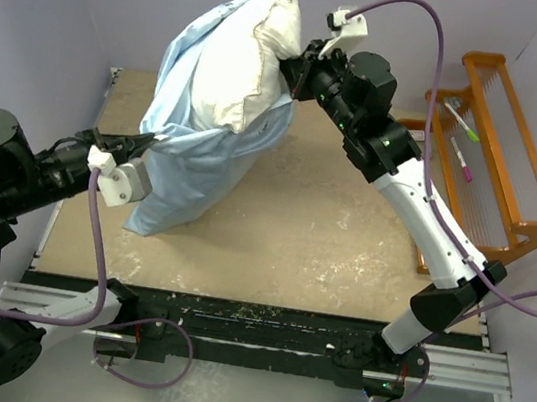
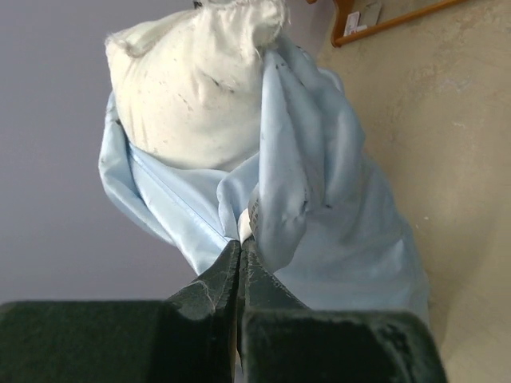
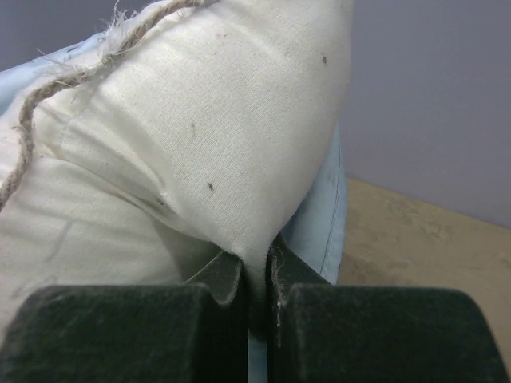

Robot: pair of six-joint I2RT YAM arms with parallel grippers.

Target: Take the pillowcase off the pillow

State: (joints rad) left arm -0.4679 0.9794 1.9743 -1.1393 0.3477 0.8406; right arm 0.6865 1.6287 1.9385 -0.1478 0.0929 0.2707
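My left fingers (image 2: 217,279) pinch the pillowcase (image 1: 198,165) tight at its rim; my right fingers (image 3: 227,279) clamp a corner of the pillow (image 1: 245,56); I see its top bared above the tabletop (image 1: 323,240).

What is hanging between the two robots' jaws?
The off-white pillow, half out of its pale-blue pillowcase; right jaws pinch the pillow, left jaws the pillowcase. The top view shows it.

Pale light-blue wrinkly fabric pillowcase (image 1: 190,169); plump off-white stuffed pillow (image 1: 240,65), dark-specked; mottled tan tabletop (image 1: 323,245); orange wooden rack (image 1: 532,149).
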